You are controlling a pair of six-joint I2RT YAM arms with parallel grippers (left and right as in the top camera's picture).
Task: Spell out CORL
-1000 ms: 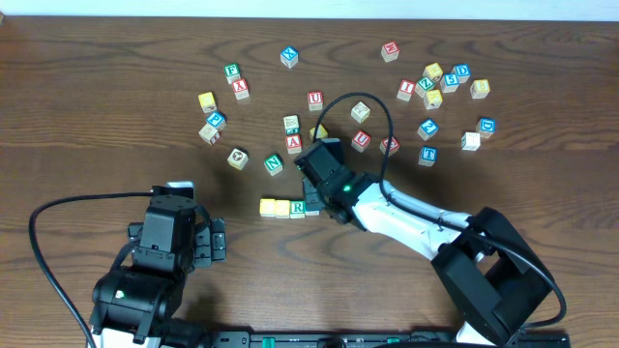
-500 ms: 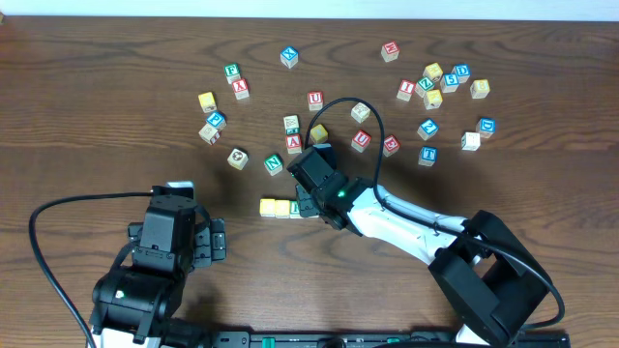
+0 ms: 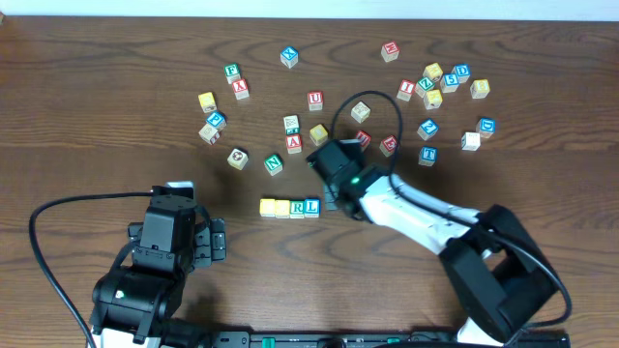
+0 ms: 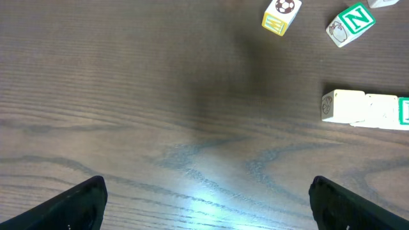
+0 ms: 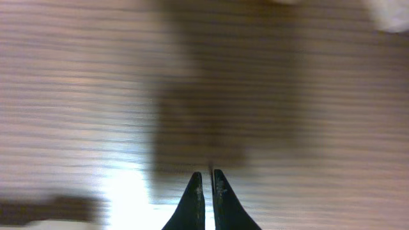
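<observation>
CORL cubes: one touching row mid-worktop, nearer the front edge; two yellow, green R, blue L. Right gripper: fingers pinched together, nothing held, just beside the L end. Left gripper: spread wide, nothing held, toward the front-left corner.

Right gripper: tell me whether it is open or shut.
Shut: the right gripper has its two dark fingertips nearly touching, nothing held between them.
</observation>
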